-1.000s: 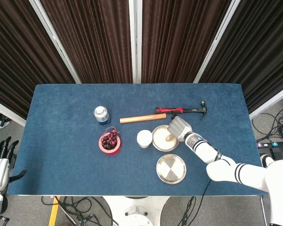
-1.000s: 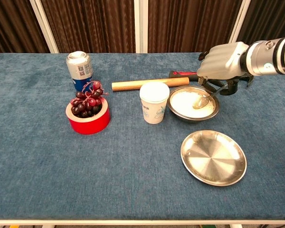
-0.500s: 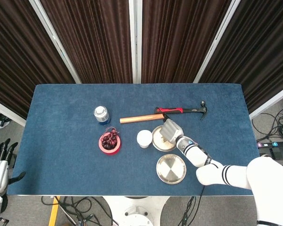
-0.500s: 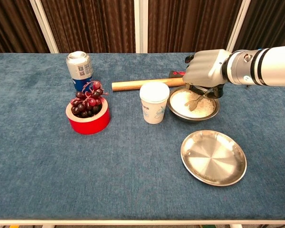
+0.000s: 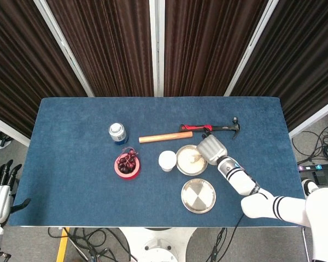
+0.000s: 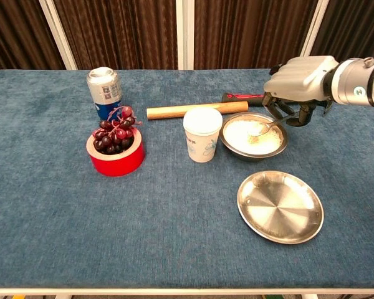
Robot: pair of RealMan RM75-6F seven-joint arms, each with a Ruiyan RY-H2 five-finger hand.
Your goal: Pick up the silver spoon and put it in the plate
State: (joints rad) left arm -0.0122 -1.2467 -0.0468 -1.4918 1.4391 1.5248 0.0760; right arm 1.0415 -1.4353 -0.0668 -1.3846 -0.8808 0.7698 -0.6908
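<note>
The silver spoon (image 6: 263, 128) lies tilted in the steel bowl of white grains (image 6: 229, 146), its scoop end in the grains and its handle rising to the right. My right hand (image 6: 297, 80) hovers over the bowl's right rim and pinches the handle's upper end with its downturned fingers. In the head view the same right hand (image 5: 212, 149) covers the bowl's right side (image 5: 180, 159). The empty steel plate (image 6: 280, 207) sits in front of the bowl, near the table's front edge, also seen as the plate (image 5: 198, 195). My left hand (image 5: 0, 188) hangs off the table's left edge, fingers apart, holding nothing.
A white paper cup (image 6: 202, 134) stands just left of the bowl. A wooden rod and a hammer (image 6: 193, 110) lie behind both. Further left are a drink can (image 6: 104, 90) and a red bowl of grapes (image 6: 115, 151).
My right hand swung left over the bowl, then back right and slightly up, and the spoon moved with it through the grains. The left hand has hardly moved.
</note>
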